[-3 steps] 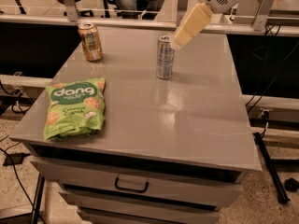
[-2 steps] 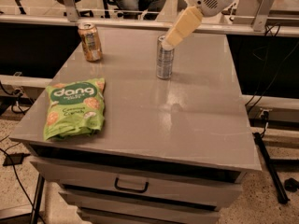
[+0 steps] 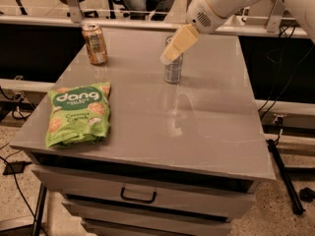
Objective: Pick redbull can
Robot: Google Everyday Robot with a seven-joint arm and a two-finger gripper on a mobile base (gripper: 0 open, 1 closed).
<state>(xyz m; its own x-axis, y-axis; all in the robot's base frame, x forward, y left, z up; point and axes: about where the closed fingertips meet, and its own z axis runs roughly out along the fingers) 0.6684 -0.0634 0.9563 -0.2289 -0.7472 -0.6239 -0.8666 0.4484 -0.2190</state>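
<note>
Gripper (image 3: 171, 56): a cream-yellow wedge-shaped piece that slopes down and to the left from the wrist. Its tip lies in front of the redbull can, below its top rim. Whether it is apart or closed cannot be told from this view, nor whether it touches the can.

Arm (image 3: 216, 4): a white, rounded housing with a small perforated grille on its underside. It enters from the upper right corner and reaches in over the far half of the table, with the wrist angled downward toward the can.

Redbull can (image 3: 173, 73): a tall, slim silver-and-blue metal drink can, standing upright on the table. It sits on the far half, a little right of centre. Its top is hidden behind the gripper; the lower body is in plain view. A faint reflection of it shows on the surface in front.

Grey flat-topped table (image 3: 206, 127): a smooth, slightly glossy top.

Orange-gold can (image 3: 95, 44): wider than the redbull can, upright near the far left corner, well apart from the redbull can.

Green snack bag (image 3: 78, 113): a crinkled pouch with white "dang" lettering, lying flat near the left front edge, well apart from both cans.

Drawer (image 3: 138, 195): grey front with a dark bar handle, below the table's front edge.
</note>
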